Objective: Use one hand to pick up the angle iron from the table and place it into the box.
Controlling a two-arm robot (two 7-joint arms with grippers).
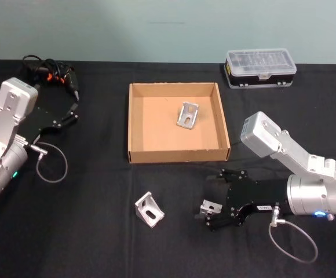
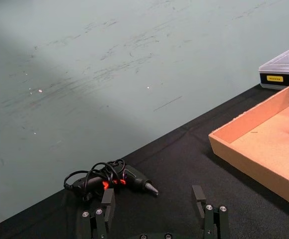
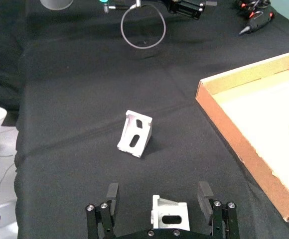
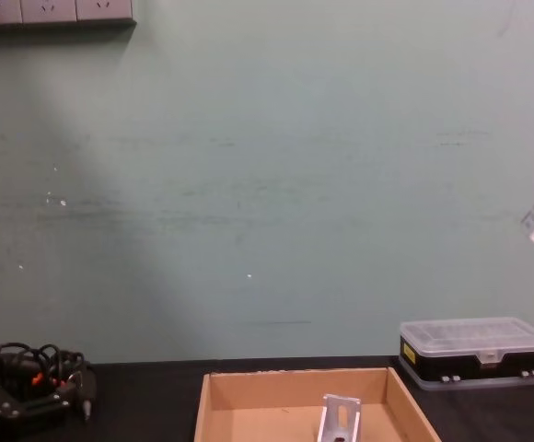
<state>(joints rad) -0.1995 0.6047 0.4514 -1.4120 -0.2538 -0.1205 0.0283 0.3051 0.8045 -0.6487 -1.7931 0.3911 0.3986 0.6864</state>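
The box [image 1: 178, 155] is set at the middle of the desk [image 1: 92, 237]. One angle iron [image 1: 188, 115] is placed inside it, toward the back right. A case [image 1: 260, 68] is found behind the box to the right, a hot glue gun at the back left. Before the box a second angle iron [image 1: 149, 209] is laid, and to its right a third angle iron [image 1: 210, 207] is flanked by the fingers of the right pincer [image 3: 158, 191]. The left pincer [image 1: 72, 110] is held left of the box.
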